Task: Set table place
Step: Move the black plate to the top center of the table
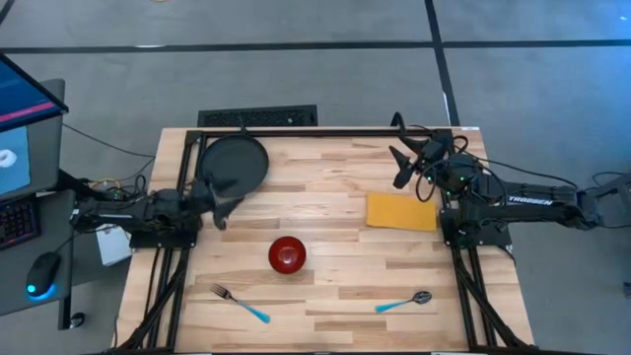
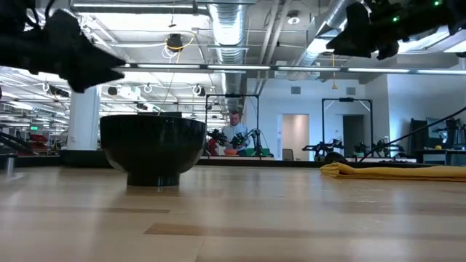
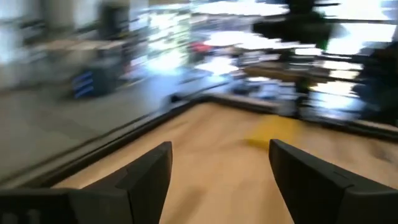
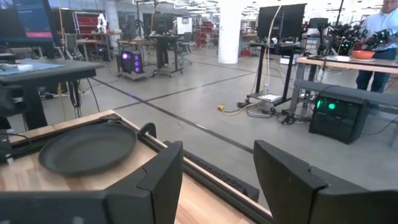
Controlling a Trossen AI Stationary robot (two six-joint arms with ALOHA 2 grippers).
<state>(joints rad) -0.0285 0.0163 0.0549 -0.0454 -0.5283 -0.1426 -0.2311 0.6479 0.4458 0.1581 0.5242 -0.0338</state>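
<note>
The round black plate (image 1: 237, 161) lies flat at the table's (image 1: 335, 281) far left corner and also shows in the right wrist view (image 4: 87, 148). My left gripper (image 1: 221, 209) hovers open high over the plate's near rim, with nothing between its fingers (image 3: 217, 155). The red bowl (image 1: 287, 253) stands at mid-table and looks dark in the low view (image 2: 153, 149). The yellow napkin (image 1: 401, 211) lies flat toward the right. Fork (image 1: 240, 302) and spoon (image 1: 404, 301) rest near the near edge. My right gripper (image 1: 399, 166) is raised and open (image 4: 214, 152) beyond the napkin.
A black grille (image 1: 258, 118) sits just past the table's far edge. A monitor, keyboard and mouse (image 1: 41, 268) stand left of the table. A person (image 2: 234, 131) works at a far bench in the room. Bare wood lies between bowl and napkin.
</note>
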